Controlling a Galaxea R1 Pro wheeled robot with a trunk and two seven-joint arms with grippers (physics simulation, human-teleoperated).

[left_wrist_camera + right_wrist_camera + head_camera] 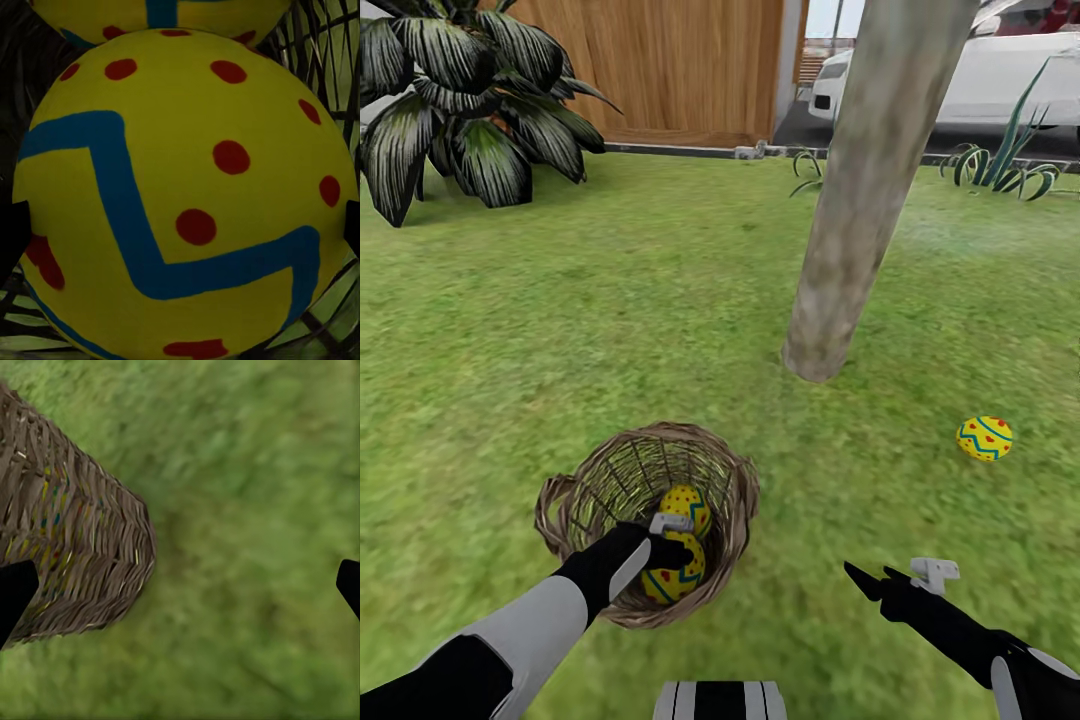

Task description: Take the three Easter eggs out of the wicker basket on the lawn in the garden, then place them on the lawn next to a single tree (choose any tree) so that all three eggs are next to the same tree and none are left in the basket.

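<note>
The wicker basket (575, 500) stands on the lawn (610, 330) close in front of me. Two yellow Easter eggs lie in it, a far egg (686, 503) and a near egg (672, 583). My left gripper (675, 552) reaches down into the basket and stands open, one fingertip (13, 234) on each side of the near egg (187, 187), which is very close. A third egg (985, 437) lies on the grass right of the tree trunk (860, 200). To the basket's right, my right gripper (863, 582) hovers low and open, with the basket's outer wall (75, 547) beside it.
A dark broad-leaved plant (460, 110) grows at the back left before a wooden fence (660, 60). Behind the tree are spiky plants (1000, 160) and a white car (1000, 70). Open grass lies all around the trunk and basket.
</note>
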